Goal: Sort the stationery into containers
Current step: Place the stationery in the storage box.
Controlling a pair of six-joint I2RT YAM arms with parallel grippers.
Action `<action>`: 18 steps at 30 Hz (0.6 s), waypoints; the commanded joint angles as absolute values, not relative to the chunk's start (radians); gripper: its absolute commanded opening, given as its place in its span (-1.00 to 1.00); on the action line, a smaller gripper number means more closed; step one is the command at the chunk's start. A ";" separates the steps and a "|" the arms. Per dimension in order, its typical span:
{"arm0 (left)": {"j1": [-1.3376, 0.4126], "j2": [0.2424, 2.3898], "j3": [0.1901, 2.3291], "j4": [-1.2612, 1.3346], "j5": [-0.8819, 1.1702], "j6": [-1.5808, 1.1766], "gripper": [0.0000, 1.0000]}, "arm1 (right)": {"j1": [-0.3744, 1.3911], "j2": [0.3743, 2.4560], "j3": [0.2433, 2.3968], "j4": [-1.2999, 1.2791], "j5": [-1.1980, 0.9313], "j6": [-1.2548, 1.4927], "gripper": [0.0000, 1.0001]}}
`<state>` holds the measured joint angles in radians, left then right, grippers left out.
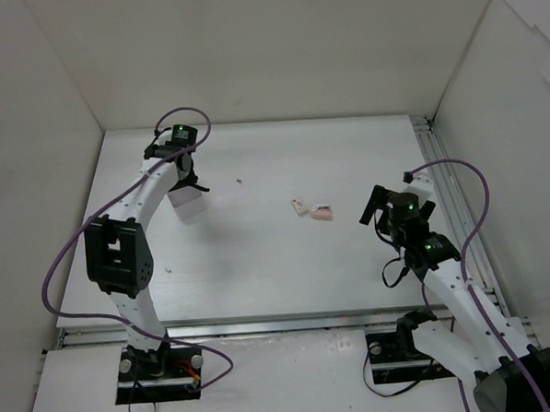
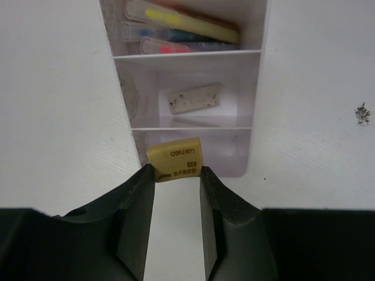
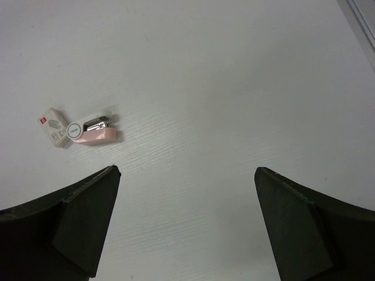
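Beige eraser, one block, sat pinched by its short sides in your left gripper, just over the near compartment of the white organizer. It looked light and slightly soft, so that side hold suited it. One white eraser lay in the middle compartment, and three coloured pens showed in the far one. Your right gripper hung wide open near two loose pieces: a white block touching a pink one.
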<state>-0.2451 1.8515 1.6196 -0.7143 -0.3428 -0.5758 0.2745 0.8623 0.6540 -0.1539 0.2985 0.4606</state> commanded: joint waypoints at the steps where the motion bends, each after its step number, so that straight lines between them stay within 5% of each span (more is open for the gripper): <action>1: -0.209 1.827 1.703 -0.720 -0.379 -0.562 -0.99 | 0.265 0.874 0.673 -0.109 0.305 0.449 0.96; 18: -0.181 1.942 1.793 -0.695 -0.339 -0.514 -0.86 | 0.265 0.861 0.673 -0.109 0.321 0.440 0.96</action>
